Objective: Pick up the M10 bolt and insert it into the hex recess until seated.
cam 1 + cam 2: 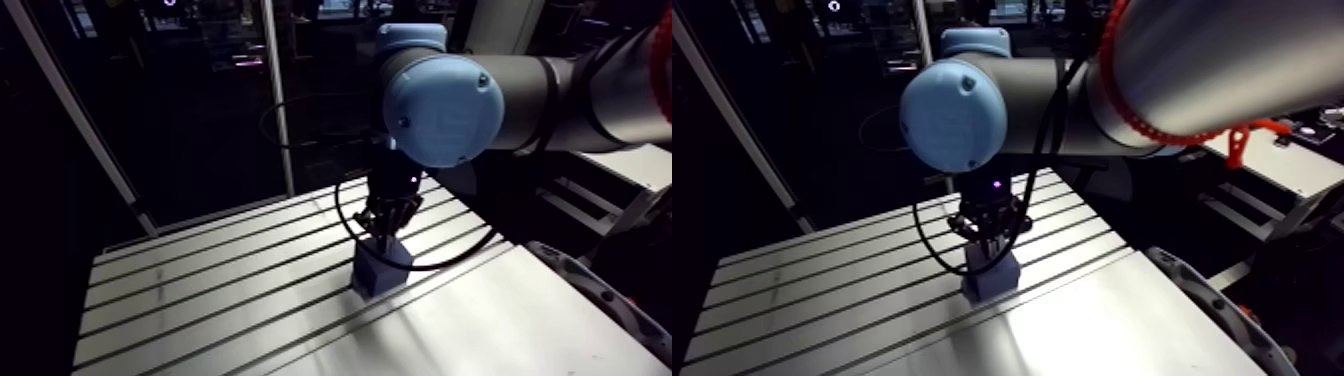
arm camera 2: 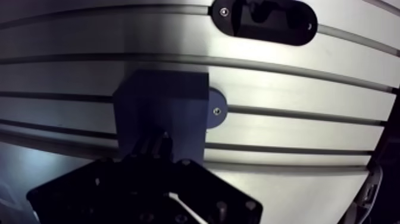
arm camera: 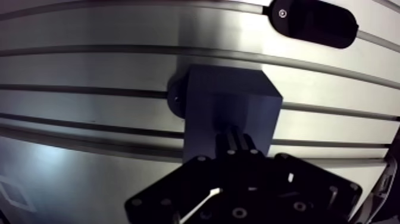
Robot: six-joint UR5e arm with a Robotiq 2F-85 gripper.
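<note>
Bolt: I can't pick it out, because the spot where the jaws meet is too dark. They hang right at the top of a dark blue block on the slotted worktop. They are drawn close together, but I cannot tell whether they are clenched on anything.

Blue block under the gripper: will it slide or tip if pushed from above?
Probably won't slide: the blue block has a round tab with a screw head, apparently fixing it to the slotted table. Tipping looks unlikely, as it sits flat and is squat and boxy. It appears rigid, with crisp edges, so little give is expected.
</note>
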